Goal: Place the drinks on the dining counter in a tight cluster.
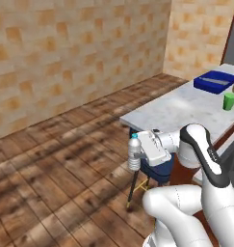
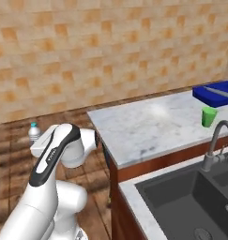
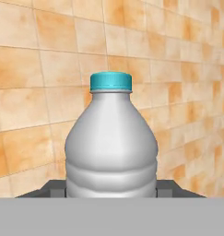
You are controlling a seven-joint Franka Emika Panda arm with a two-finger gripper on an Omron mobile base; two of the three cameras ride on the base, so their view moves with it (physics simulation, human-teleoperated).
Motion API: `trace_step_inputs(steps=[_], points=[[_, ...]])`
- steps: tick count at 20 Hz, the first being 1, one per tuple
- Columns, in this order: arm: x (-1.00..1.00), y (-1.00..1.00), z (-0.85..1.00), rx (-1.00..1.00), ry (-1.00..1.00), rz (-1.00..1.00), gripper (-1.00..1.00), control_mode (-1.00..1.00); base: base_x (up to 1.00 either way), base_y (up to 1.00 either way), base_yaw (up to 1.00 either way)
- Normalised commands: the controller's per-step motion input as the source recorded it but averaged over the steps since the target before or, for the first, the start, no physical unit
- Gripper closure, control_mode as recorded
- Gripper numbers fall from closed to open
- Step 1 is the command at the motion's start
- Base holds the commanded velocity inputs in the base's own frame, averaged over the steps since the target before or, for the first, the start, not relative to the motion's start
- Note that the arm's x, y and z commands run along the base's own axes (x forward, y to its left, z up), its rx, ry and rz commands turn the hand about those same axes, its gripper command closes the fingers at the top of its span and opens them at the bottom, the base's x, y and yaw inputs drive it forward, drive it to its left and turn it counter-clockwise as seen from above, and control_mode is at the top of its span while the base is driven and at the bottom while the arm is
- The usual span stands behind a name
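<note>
The water bottle (image 3: 111,143) is held upright between the closed fingers of the gripper (image 1: 137,155), blue cap up, long axis vertical; the dark fingertips are seen at both sides of its lower body in the hand view. The load is carried out over the wooden floor (image 1: 56,159), off the edge of the worktop (image 1: 186,108). From the gripper, the near corner of the marble worktop lies just behind and to one side, slightly above. Farther along it a green cup (image 1: 229,102) and a blue tray (image 1: 214,81) are noted. The other drinks are probably beyond these; not confirmed. A swing back over the slab is judged necessary.
</note>
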Motion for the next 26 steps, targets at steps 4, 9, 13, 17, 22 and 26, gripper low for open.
trace_step_inputs(steps=[4,9,13,17,22,26], points=[[0.0,0.0,0.0,0.0,0.0,0.0,1.0,1.0,0.6,0.53,-0.32],[0.0,0.0,0.0,0.0,0.0,0.0,1.0,1.0,0.58,0.57,-0.27],[0.0,0.0,0.0,0.0,0.0,0.0,1.0,1.0,0.63,0.55,-0.25],[0.0,0.0,0.0,0.0,0.0,0.0,1.0,1.0,0.71,0.51,-0.21],[0.0,0.0,0.0,0.0,0.0,0.0,1.0,1.0,0.76,0.47,-0.19],[0.0,0.0,0.0,0.0,0.0,0.0,1.0,1.0,0.82,0.39,-0.22]])
